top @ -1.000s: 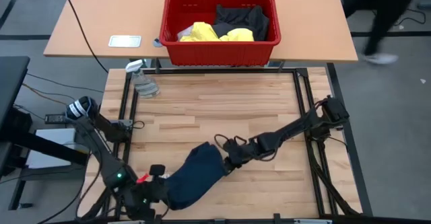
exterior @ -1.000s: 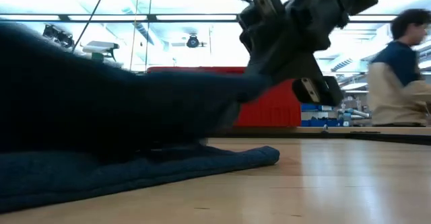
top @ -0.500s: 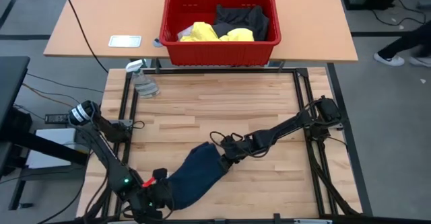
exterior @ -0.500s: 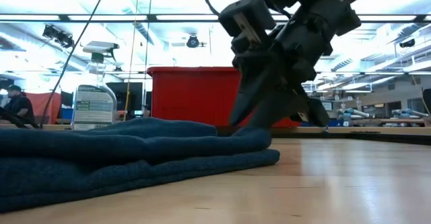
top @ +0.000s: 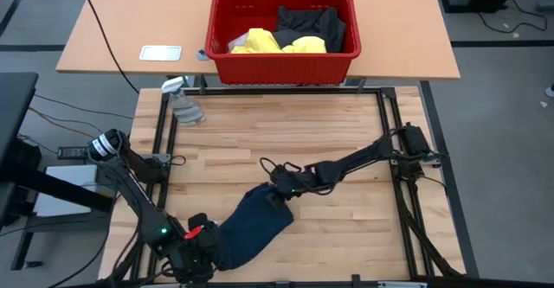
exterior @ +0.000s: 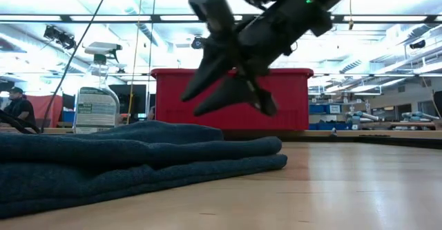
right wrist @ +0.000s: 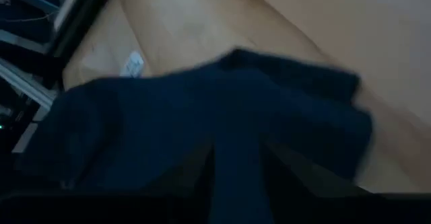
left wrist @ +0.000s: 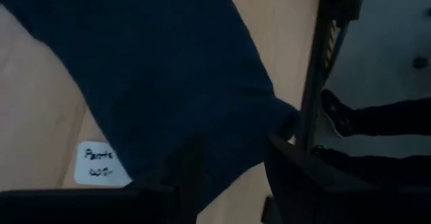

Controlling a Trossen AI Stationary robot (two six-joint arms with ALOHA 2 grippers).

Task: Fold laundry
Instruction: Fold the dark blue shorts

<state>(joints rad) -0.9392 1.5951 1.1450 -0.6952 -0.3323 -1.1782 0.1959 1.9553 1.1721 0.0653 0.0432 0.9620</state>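
A small navy piece of laundry (top: 251,227) lies folded in two layers on the wooden table, near the front edge; in the low view its stacked layers (exterior: 138,161) rest flat. My left gripper (top: 206,239) stands open at the cloth's near-left end, and the left wrist view shows a cloth corner (left wrist: 269,123) in front of its spread fingers (left wrist: 236,177). My right gripper (top: 277,190) hangs open above the cloth's far-right end, its fingers (exterior: 189,106) clear of the cloth. The right wrist view looks down on the navy piece (right wrist: 202,116).
A red slotted basket (top: 221,28) on the far table holds a yellow shirt (top: 277,41) and dark grey cloth (top: 312,24). A clear spray bottle (top: 183,106) stands at the far left of the wooden table. A white label (left wrist: 101,163) sits by the cloth. Black frame rails (top: 385,132) border the table.
Both grippers have opened and let go of the navy piece. Its raised upper layer has dropped onto the lower one and now lies flat. My right gripper has gone toward the table's far edge and a little to the left.
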